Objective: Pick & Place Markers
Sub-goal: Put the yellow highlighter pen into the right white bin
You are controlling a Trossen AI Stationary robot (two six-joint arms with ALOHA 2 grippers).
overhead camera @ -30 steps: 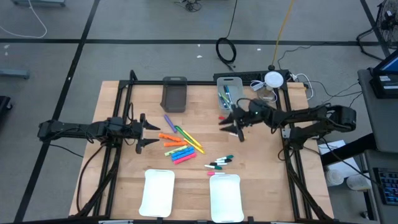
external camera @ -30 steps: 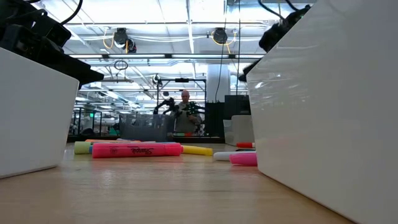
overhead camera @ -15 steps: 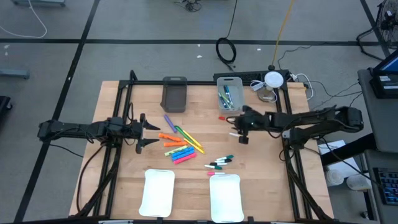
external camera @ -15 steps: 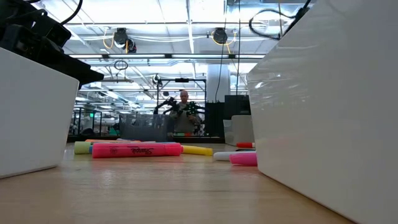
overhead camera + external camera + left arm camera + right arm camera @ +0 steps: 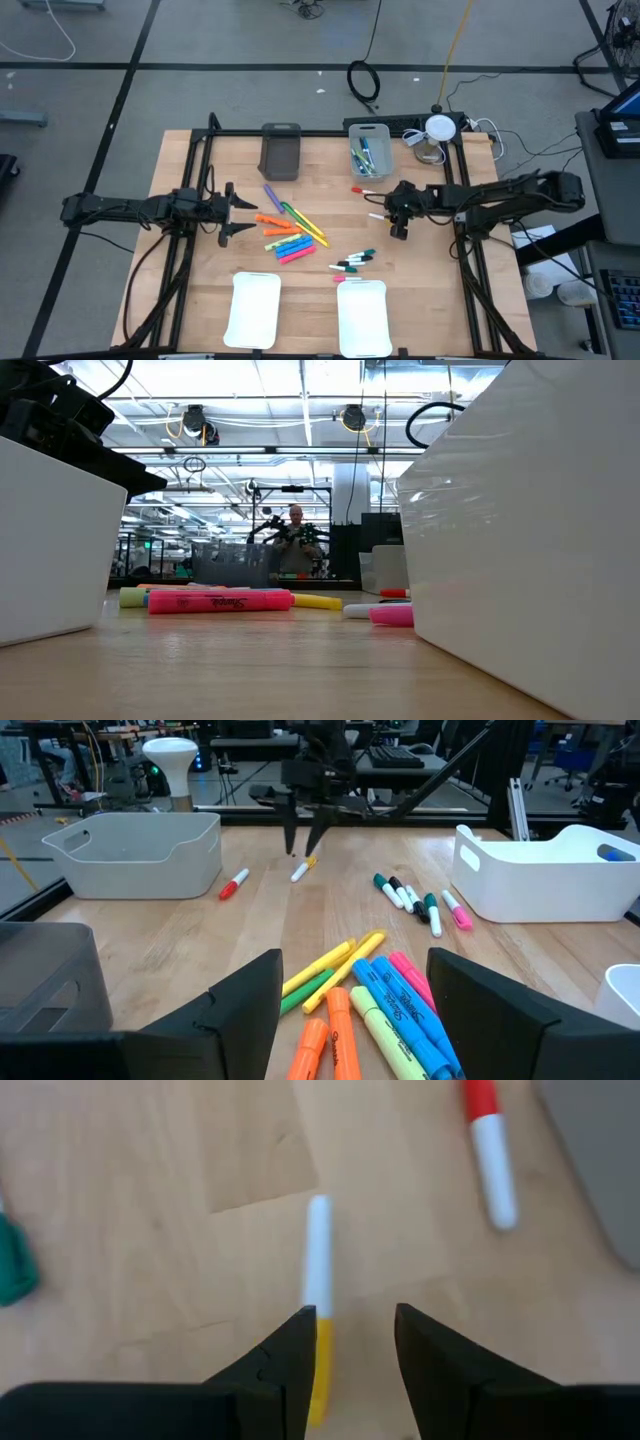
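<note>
The wooden table (image 5: 420, 290) carries everything, with a black frame along its edges. Near its front edge stand two white trays (image 5: 253, 310), side by side and apart. At the far edge sit a dark grey bin (image 5: 281, 150) and, nearer the far right corner, a light grey bin (image 5: 371, 146) holding a few markers.

The left arm waits over the left edge, the left gripper (image 5: 232, 212) pointing inward with its fingers spread wide, holding nothing. The right arm reaches in from the right edge; the right gripper (image 5: 350, 1345) hangs low over the boards just in front of the light grey bin, fingers partly apart and nothing between them, poised beside a yellow-capped white marker (image 5: 318, 1295). A red-capped white marker (image 5: 488, 1150) lies nearby, closer to that bin.

The chunky markers (image 5: 285, 235) cluster in the middle of the table: orange, yellow, green, blue, pink, with a purple one toward the far side. Thin capped markers (image 5: 353, 263) lie closer to the right-hand tray. Bare wood stretches between the cluster and the right edge, and along the front between the trays.

In the low view a pink highlighter (image 5: 220, 601) bears script lettering, possibly "Sharpie", though it is too small to read surely.
</note>
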